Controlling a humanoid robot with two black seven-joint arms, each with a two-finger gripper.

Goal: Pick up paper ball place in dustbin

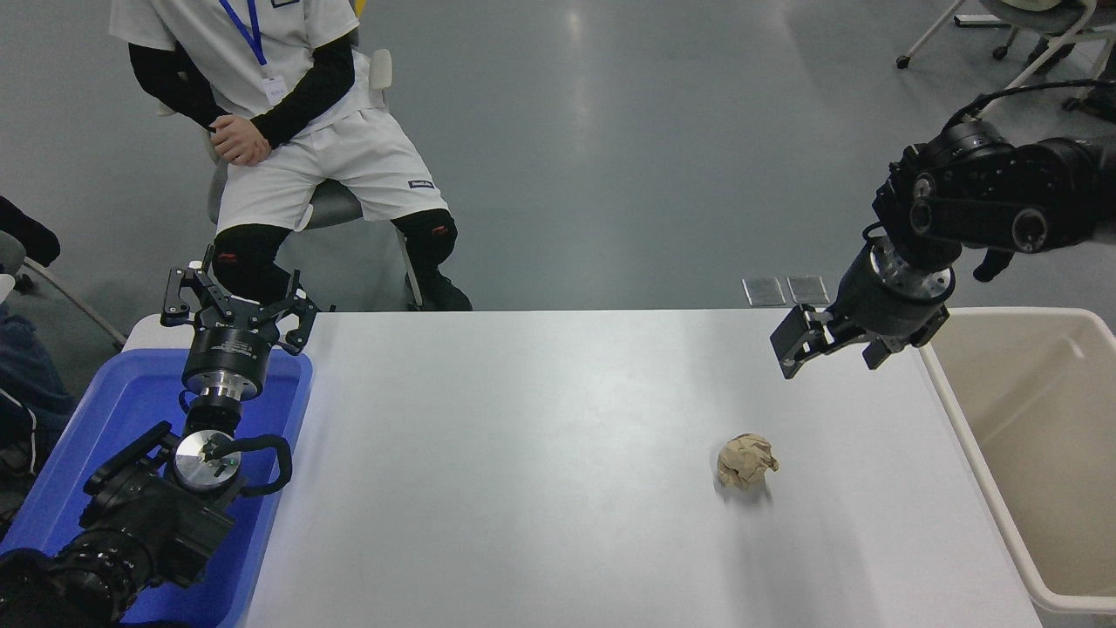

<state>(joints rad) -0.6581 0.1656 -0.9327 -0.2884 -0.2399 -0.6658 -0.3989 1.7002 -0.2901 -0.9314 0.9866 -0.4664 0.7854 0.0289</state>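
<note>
The tan crumpled paper ball [746, 460] lies on the white table [523, 453], right of centre. The cream-beige dustbin [1029, 436] stands at the table's right edge. My right gripper [806, 344] hangs in the air above the table's far right part, up and to the right of the ball and just left of the dustbin's rim. It is open and empty. My left gripper [235, 301] is parked at the lower left over the blue bin, open and empty.
A bright blue bin [96, 436] stands at the table's left edge under my left arm. A person [288, 131] sits on a chair beyond the table's far left side. Chairs stand at the top right.
</note>
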